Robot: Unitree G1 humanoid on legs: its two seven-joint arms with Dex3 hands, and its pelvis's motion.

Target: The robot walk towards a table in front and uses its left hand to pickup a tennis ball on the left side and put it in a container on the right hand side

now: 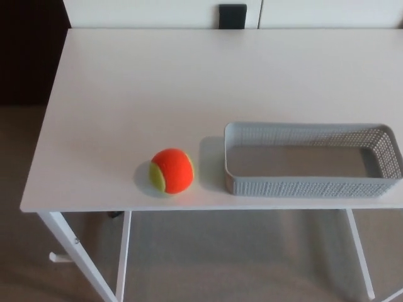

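Note:
An orange and yellow-green tennis ball (171,170) rests on the white table (157,88), near its front edge and left of centre. To its right, a short gap away, stands a grey perforated basket (312,186), long and shallow, with nothing inside. Neither of my hands shows in the head view.
The table's front edge runs just below the ball and basket, with white legs (79,255) beneath and grey floor under them. A small black object (232,15) sits against the white wall behind the table's far edge.

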